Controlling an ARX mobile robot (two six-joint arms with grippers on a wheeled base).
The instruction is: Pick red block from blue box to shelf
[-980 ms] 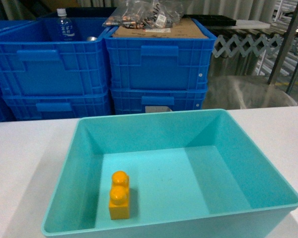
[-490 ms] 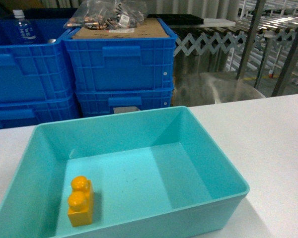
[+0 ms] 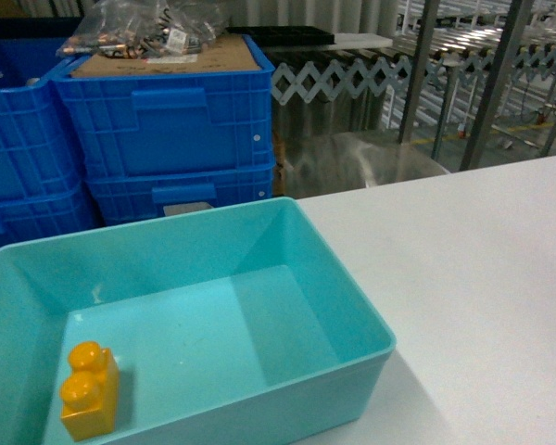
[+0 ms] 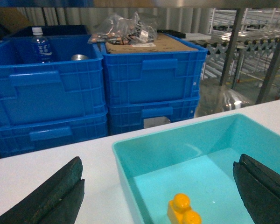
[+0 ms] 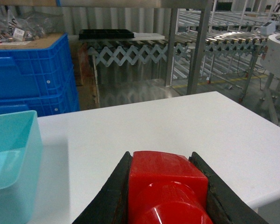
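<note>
**Red block held in right end effector, above the surface beside the blue box**

Right end effector (image 5: 164, 196): 2 dark fingers (image 5: 107, 198) pressed against either side of the red block (image 5: 165, 189), pinching it. Block fills the lower centre of the right wrist view, stud facing the camera, held over the white surface (image 5: 144, 133) with the blue box (image 5: 11, 149) off to its left.

Left end effector (image 4: 158, 196): fingers spread wide, 1 dark pad (image 4: 51, 198) over the surface outside the box's near-left corner, the other at the frame's right edge over the box interior. Nothing between them.

Blue box contents, head view: 1 yellow 2-stud block (image 3: 90, 390) on the floor near the left wall. Box base sits on the surface.

Behind the surface: stacked dark blue crates (image 3: 171, 130); top crate carries cardboard and a clear bag of small parts (image 3: 144, 28). Steel uprights (image 3: 486, 83) at right rear; neither end effector appears in the head view.
</note>
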